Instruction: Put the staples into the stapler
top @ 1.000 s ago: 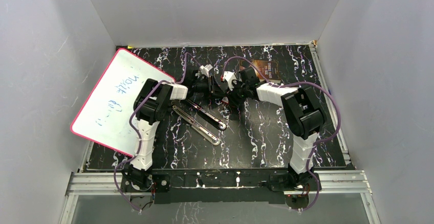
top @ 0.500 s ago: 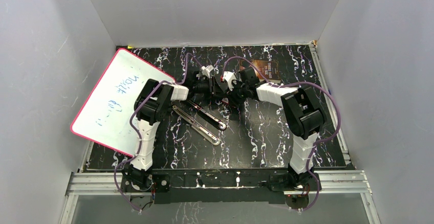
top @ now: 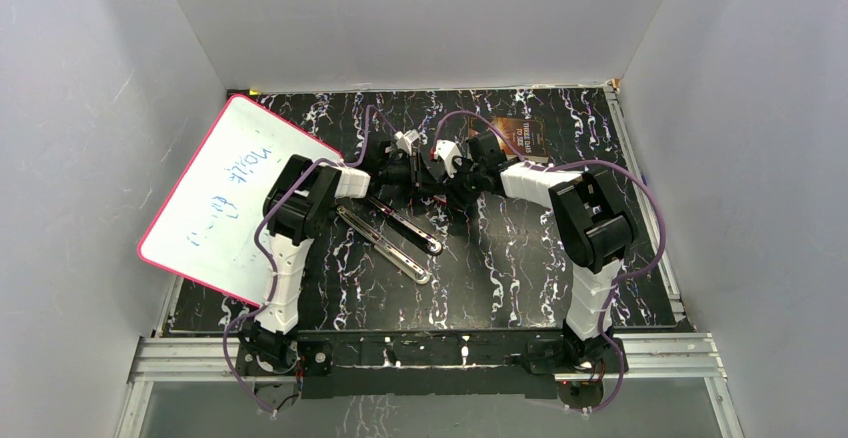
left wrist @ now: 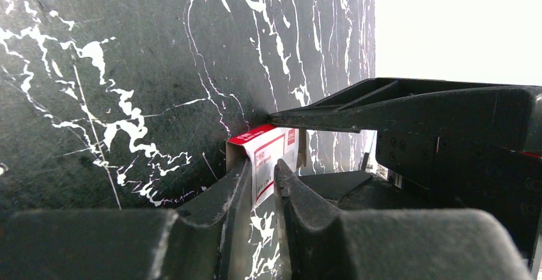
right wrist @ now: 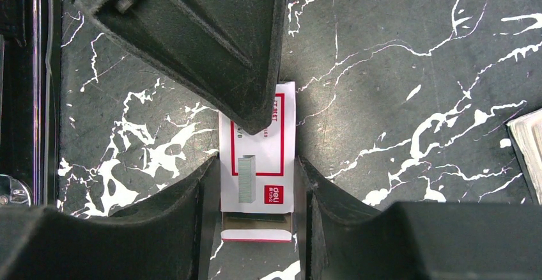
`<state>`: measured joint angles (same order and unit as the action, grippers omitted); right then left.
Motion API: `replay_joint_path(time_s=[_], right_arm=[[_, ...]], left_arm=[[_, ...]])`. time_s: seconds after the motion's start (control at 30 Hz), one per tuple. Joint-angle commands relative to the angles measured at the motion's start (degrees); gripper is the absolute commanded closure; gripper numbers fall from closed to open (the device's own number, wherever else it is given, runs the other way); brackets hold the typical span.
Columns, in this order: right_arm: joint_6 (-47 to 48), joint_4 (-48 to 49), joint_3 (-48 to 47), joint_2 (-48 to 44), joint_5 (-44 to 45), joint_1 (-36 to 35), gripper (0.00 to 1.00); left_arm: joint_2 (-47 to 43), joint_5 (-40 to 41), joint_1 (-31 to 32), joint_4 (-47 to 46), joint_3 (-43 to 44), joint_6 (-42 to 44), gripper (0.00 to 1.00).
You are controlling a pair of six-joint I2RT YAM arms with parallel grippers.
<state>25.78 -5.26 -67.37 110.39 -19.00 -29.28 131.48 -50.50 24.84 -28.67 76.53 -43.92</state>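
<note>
Both hands meet at mid-desk over one small white-and-red staple box (right wrist: 259,184).

1. Right hand (right wrist: 257,162): the fingers stand partly open, one pressed against each long side of the box. We read this as a grip on the box, which is held tilted between the two hands.
2. Left hand (left wrist: 261,172): the fingers are nearly closed and pinch the end of the box. In the right wrist view one of its fingers covers the far end of the box lid.
3. Staples: we cannot make out any strips. At the near end of the box we see only a dark gap.
4. Stapler (top: 390,240): it lies swung open on the desk, its two long metal arms spread in a narrow V. It sits just nearer to us than the two hands, beside the left arm.
5. A pink-framed whiteboard (top: 230,198) leans against the left wall, well apart from the box.
</note>
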Motion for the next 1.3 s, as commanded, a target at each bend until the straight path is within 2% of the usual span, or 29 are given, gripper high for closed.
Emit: replay_joint_path(time_s=[0.0,0.23,0.43,0.67,0.8,0.97,1.1,1.27], right_arm=[[0.7,-3.4,0.7,3.3,0.8,-1.4,0.51],[1.5,-3.7,1.1,3.0,1.7,-1.4,0.48],[0.8,-2.9,1.6,1.2,1.3,-1.5,0.45],[-3.3,1.8,3.4,-7.5,3.8,-1.2,0.28],[-12.5,10.1,7.8,-14.6,7.1,-0.5,0.23],[-32.9,19.0,16.5,-21.8,20.1,-0.4,0.24],[-49.8,16.0,19.3,-24.6,31.0,-0.4,0.27],[-64.2,11.4,21.9,-25.6,34.9,-0.4,0.31]], left_arm=[[-2.8,-5.8,4.2,3.4,-1.0,0.7,0.84],[-3.1,-5.4,3.5,1.3,-1.5,-0.8,0.91],[-3.3,-5.3,2.2,-4.3,-3.6,-4.4,0.94],[-4.5,-4.8,1.1,-8.7,-5.5,-6.0,0.95],[-5.2,-4.1,0.7,-10.1,-6.4,-6.6,0.95],[-6.6,-1.9,0.3,-11.5,-7.7,-6.8,0.95],[-7.3,-0.5,0.1,-12.3,-8.1,-7.1,0.95],[-7.3,0.3,0.1,-13.0,-8.3,-7.4,0.95]])
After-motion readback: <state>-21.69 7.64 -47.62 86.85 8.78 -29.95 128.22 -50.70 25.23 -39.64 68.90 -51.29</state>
